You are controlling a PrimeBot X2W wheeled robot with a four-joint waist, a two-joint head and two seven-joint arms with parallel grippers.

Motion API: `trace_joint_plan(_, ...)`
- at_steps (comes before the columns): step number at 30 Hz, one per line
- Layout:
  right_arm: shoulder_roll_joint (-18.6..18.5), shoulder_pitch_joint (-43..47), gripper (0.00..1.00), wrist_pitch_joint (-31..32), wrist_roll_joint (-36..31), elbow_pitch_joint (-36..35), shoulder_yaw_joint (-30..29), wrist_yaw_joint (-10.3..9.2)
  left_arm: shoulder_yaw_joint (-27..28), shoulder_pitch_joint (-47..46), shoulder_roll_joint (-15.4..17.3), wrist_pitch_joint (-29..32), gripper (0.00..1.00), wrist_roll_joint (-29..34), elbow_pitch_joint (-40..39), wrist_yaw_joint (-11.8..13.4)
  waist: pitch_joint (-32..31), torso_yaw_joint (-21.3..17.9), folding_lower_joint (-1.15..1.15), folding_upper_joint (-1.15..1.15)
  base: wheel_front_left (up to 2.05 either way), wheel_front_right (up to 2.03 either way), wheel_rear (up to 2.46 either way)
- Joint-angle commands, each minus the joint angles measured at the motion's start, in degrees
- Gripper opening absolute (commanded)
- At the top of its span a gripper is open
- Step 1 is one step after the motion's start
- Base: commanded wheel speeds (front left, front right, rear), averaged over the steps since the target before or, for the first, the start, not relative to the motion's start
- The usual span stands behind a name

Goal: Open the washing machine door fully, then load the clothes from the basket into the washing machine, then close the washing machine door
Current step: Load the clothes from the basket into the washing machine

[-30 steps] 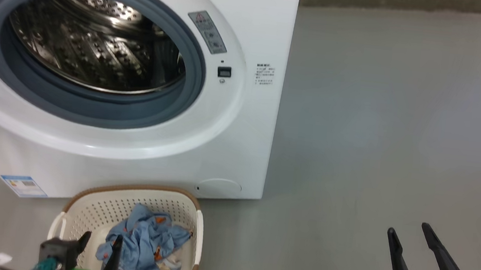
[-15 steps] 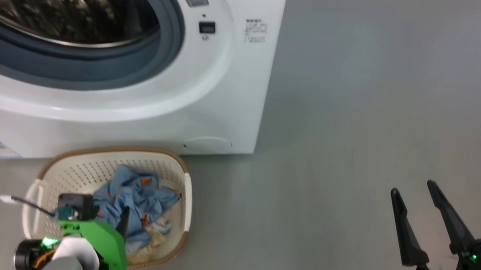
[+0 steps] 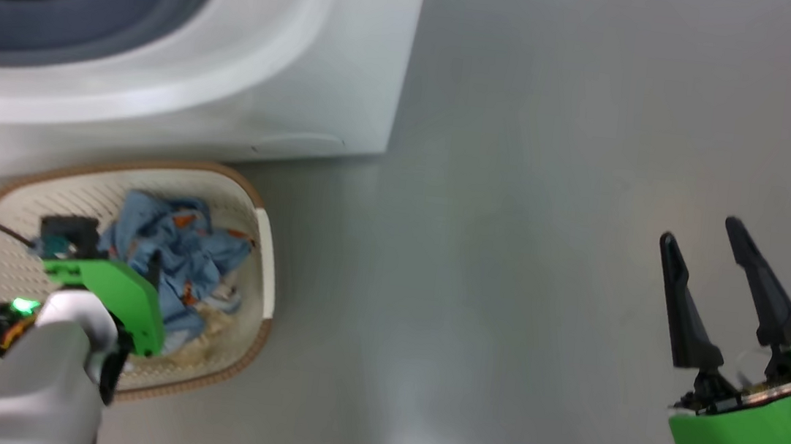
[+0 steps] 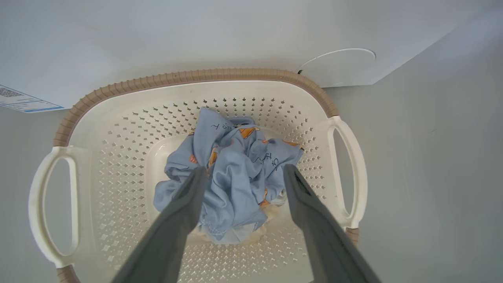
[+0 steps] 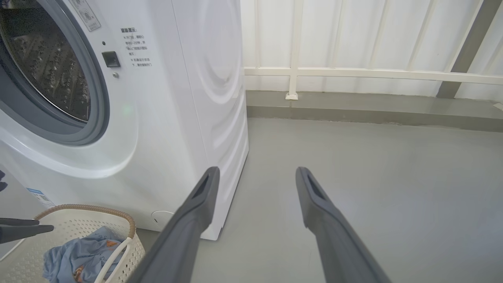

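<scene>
counting: one washing machine (image 3: 183, 75), one basket (image 3: 265, 260), one heap of clothes (image 3: 171, 257), two tools. basket sits on the floor (image 3: 523, 265), its far rim just beside the machine's front lower edge, short of the right front corner. clothes lie in the basket's middle: light blue cloth with orange prints on top, cream cloth beneath.

left tool (image 4: 243, 171): pale forearm (image 3: 48, 377) angled over the basket's near rim, fingers (image 4: 184, 204) pointing down, spread wide either side of the blue heap, gripping nothing; contact with the cloth cannot be told.

right tool (image 3: 700, 230): well apart over bare floor right of the machine, fingers spread wide, empty.

drum (image 5: 51, 67) opening uncovered in right wrist view.
</scene>
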Motion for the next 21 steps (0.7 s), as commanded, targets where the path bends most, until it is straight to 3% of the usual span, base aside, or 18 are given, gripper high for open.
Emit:
trace_joint_plan(1,-0.59,-0.63,1.00,-0.43,0.14,-1.73,1.16,0.09,1.63,-1.51,2.61,0.11,1.00,-0.75,0.34,-0.18,6.45,-3.20,-0.01,0.00,0.00,0.00,0.00)
trace_joint_plan(7,-0.23,-3.74,1.00,-0.43,0.30,-2.63,1.66,0.09,3.28,-6.44,4.09,2.23,1.00,-2.73,2.63,-0.38,12.59,-5.15,-0.01,0.00,0.00,0.00,0.00)
trace_joint_plan(21,1.33,-8.06,1.00,-0.43,0.42,-4.32,2.52,0.09,2.25,-13.60,7.22,11.22,1.00,-2.61,4.62,2.12,21.45,-7.28,-0.01,0.00,0.00,0.00,0.00)
